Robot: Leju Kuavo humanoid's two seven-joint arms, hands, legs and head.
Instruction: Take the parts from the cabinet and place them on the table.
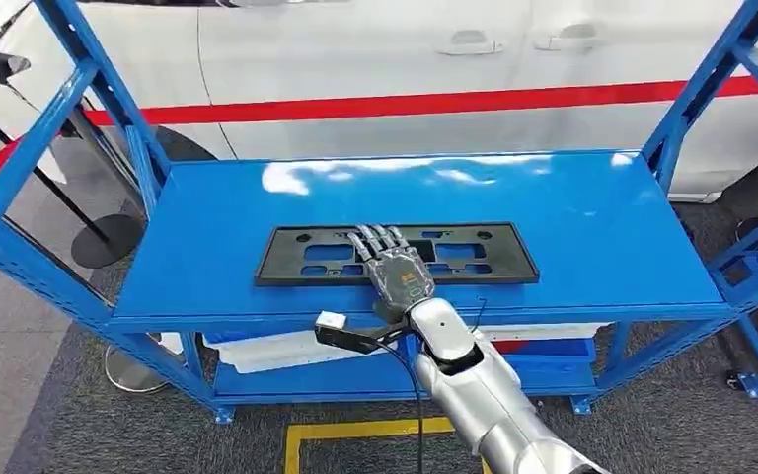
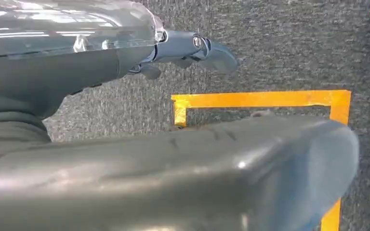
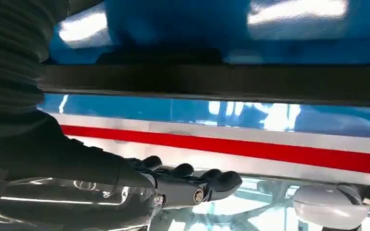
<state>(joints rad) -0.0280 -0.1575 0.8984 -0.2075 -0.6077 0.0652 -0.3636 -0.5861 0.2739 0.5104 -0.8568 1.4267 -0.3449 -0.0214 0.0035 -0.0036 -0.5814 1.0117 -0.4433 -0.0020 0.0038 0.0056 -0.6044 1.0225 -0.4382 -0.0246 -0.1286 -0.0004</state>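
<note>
A flat black rectangular frame part with cut-outs lies on the top shelf of the blue cabinet, near its front edge. My right hand reaches over that edge and hovers above the middle of the part, fingers stretched forward and apart, not curled around it. In the right wrist view the part is a dark band beyond the fingers of the right hand. My left hand hangs over the carpet with nothing in it, fingers straight.
A white car with a red stripe stands just behind the cabinet. Slanted blue uprights frame both ends of the shelf. White and blue items sit on the lower shelf. Yellow floor tape marks the grey carpet in front.
</note>
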